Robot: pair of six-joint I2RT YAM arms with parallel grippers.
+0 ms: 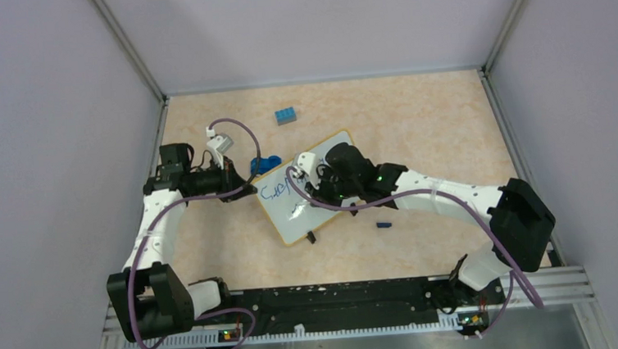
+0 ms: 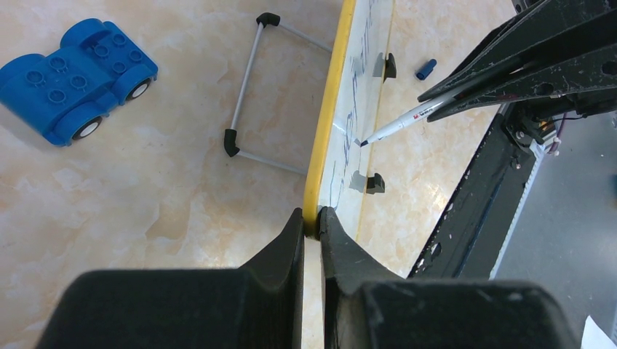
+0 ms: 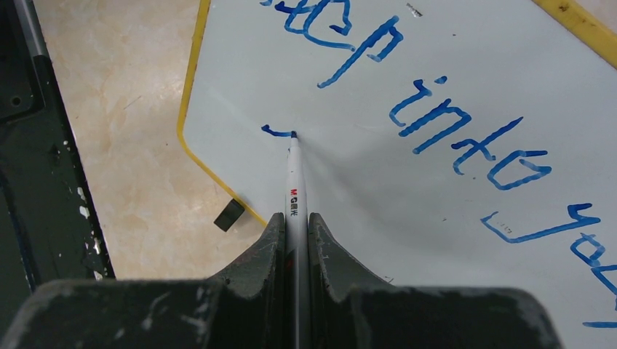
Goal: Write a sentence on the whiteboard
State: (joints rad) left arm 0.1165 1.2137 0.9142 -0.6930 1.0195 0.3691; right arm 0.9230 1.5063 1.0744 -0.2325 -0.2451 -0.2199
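Right fingers (image 3: pixel 255 254) pinch the marker (image 3: pixel 294 182), tip seemingly touching whiteboard (image 3: pixel 473 43).

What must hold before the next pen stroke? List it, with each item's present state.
1. The left gripper clamped on the whiteboard rim: ok.
2. The right gripper shut on the marker: ok.
3. Marker tip on the board, at a short blue stroke starting a second line: ok.
4. Bare white surface beyond the tip, under the sentence: ok.
5. Loose marker cap lying off the board: ok.
6. Tip pressure: cannot tell.
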